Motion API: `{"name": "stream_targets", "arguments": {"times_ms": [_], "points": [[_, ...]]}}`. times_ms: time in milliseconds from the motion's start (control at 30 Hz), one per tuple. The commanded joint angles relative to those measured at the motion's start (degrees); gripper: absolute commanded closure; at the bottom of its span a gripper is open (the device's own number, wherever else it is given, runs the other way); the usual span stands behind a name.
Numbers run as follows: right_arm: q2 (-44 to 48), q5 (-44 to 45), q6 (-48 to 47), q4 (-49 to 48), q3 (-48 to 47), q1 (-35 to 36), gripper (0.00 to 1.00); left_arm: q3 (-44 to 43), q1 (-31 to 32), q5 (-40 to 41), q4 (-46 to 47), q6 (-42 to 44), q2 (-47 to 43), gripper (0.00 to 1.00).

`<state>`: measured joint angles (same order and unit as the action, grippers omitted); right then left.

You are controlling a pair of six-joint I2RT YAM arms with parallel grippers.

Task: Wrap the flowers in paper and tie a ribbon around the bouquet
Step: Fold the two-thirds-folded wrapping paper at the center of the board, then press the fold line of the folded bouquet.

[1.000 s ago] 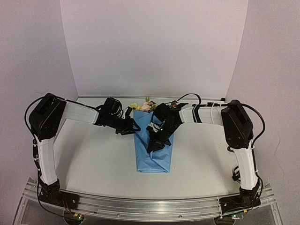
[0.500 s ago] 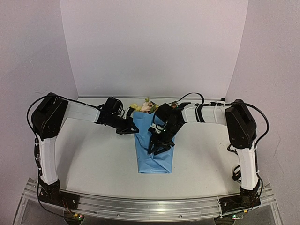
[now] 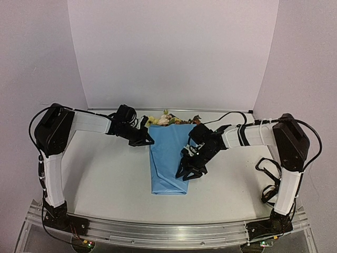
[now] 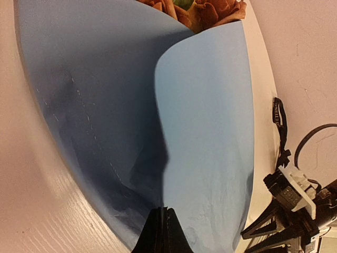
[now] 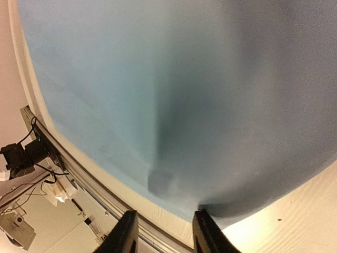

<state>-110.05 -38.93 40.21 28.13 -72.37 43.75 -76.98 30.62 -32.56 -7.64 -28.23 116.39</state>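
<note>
Left jaws tight on the paper (image 3: 166, 163), right jaws apart at its edge; ribbon (image 4: 277, 112) lettering illegible.

- From high on the near side of the paper (image 3: 168, 158), we look down on the whole tabletop (image 3: 95, 179).
- Our left wrist view sits close at the paper's left edge, facing across it to the right tool (image 4: 274, 232).
- Our right wrist view sits closer still, at the paper's right edge.
- All three views share the paper.
</note>
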Motion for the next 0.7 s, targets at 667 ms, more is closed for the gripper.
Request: {"name": "stream_targets", "arguments": {"times_ms": [667], "points": [[1.4, 3.4, 14.4, -18.9, 9.5, 2.3, 0.83, -0.2, -0.9, 6.2, 0.9, -0.4, 0.5, 1.0]]}}
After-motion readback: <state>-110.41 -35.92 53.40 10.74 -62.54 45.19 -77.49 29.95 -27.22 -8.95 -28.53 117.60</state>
